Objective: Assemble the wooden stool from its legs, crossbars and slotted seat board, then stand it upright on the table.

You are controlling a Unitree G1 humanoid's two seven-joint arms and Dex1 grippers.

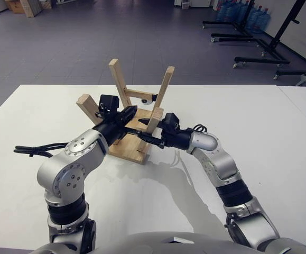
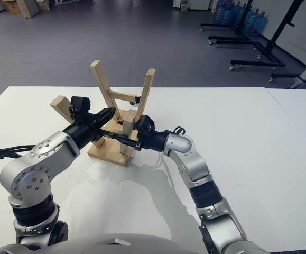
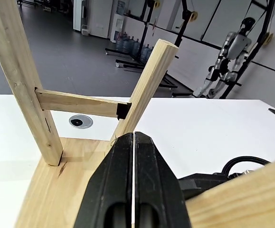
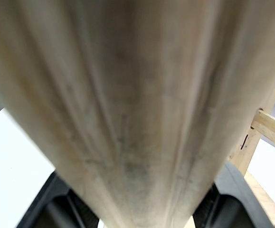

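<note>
**Stool** (image 1: 137,114). Partly assembled. Sits inverted on the worktop (image 1: 258,132), toward its far edge; not yet stood upright.

**Seat board** (image 1: 131,152). Lies flat on the worktop, slotted face up, presumably so that leg ends enter from above and the board serves as a steady base during fitting.

**Far legs** (image 1: 120,79). Pair. Stand in the board, splayed slightly apart toward their upper ends.

**Crossbar** (image 3: 78,103). Spans between the far legs, both ends entered. Ties the pair together, so it stands without support.

**Near-left leg** (image 1: 87,107). Leans outward at the board's left corner. Cannot tell whether seated in its slot.

**Near-right leg** (image 1: 154,120). Rises from the board's near-right area, just beside the right gripper. Appears to be the part in hand.

**Left gripper** (image 1: 133,112). Hangs high over the board, among the legs. Jaws clenched tight together with nothing between them. Judged to act as a brace or pusher rather than a holder.

**Right gripper** (image 1: 151,139). Hangs well above the board on the stool's right side. Jaws grasping a wooden member, which passes between both fingers (image 4: 56,209) in the right wrist view. Taken to be the near-right leg, held partway up, probably to steer its foot into the slot.

**Outstanding, by judgement.** Near crossbars, firm seating of the near legs, turning the whole over.

**Cable port** (image 3: 80,121). Round grey fitting set in the worktop beyond the stool. No part of the work.
</note>
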